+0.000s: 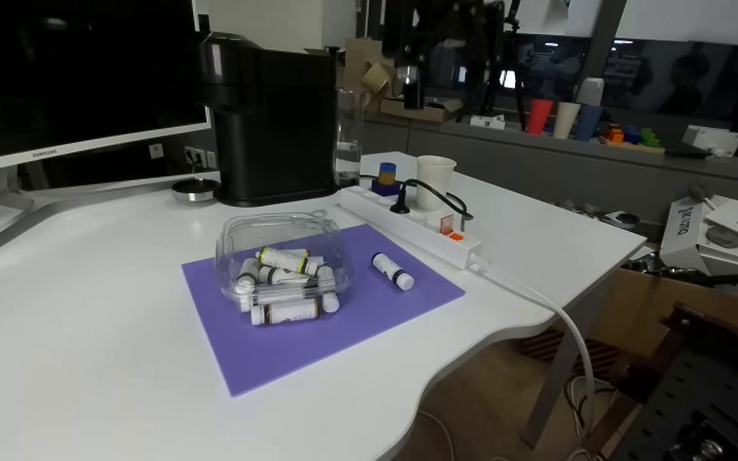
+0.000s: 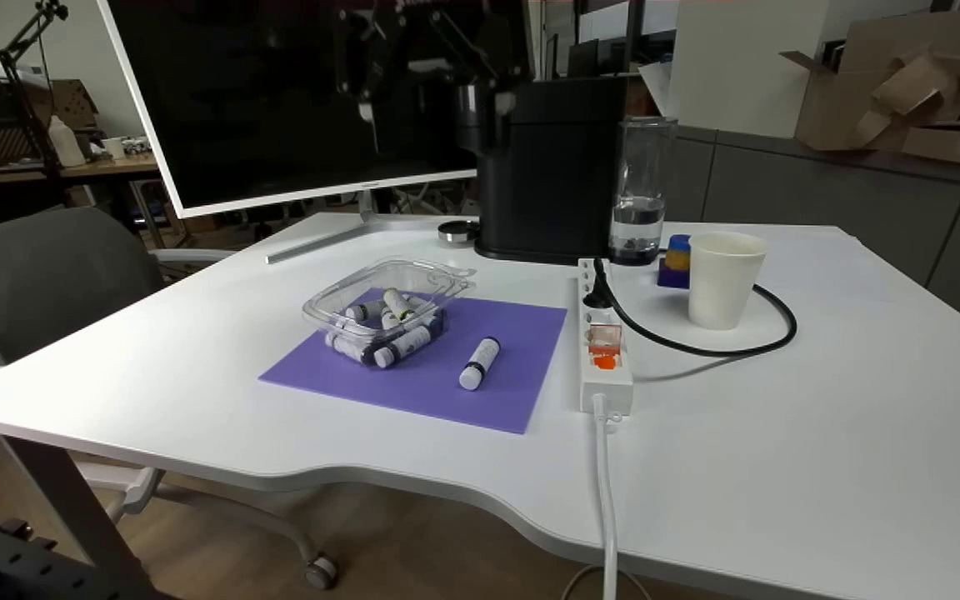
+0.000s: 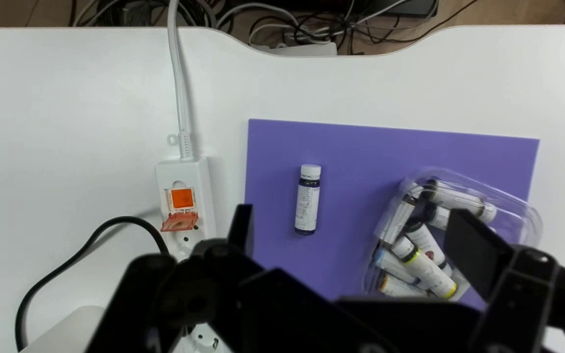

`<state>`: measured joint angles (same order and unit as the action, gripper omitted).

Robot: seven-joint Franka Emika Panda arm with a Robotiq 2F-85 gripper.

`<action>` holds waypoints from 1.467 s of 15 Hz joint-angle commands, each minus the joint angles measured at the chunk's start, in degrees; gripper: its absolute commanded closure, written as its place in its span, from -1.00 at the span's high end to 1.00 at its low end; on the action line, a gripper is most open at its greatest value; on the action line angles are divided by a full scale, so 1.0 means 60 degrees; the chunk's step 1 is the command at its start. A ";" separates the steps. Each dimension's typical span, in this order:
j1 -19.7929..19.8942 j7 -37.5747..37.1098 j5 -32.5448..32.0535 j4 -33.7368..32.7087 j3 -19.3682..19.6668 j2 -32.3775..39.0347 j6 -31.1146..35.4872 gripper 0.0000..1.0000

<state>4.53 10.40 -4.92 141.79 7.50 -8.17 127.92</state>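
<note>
Wrist view: gripper (image 3: 360, 239) well above purple mat (image 3: 385, 149), fingers apart, nothing held. Lone bottle (image 3: 307, 203) on mat, framed between fingers (long axis roughly crosswise to closing line).

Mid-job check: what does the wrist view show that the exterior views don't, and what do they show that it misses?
Only the wrist view shows the white block-like object on the floor, partly covered by the table.

Only the exterior views show the monitor, black machine, tall clear container and stacked blocks.

All show the purple mat, lone bottle, clear tub of bottles and white power strip; only the wrist view shows the gripper, whose jaws stand apart.
</note>
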 commanded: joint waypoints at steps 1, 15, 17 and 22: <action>0.0086 -0.0058 -0.0075 -0.0054 -0.0087 0.0383 0.0217 1.00; -0.0030 -0.1144 -0.0190 -0.1913 -0.0266 0.3998 0.1875 1.00; -0.0079 -0.1174 -0.0153 -0.2410 -0.0354 0.4669 0.2141 1.00; -0.0031 -0.0946 0.0178 -0.3601 -0.0640 0.5926 0.2078 1.00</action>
<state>4.00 5.16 -5.15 125.32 4.50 23.40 141.83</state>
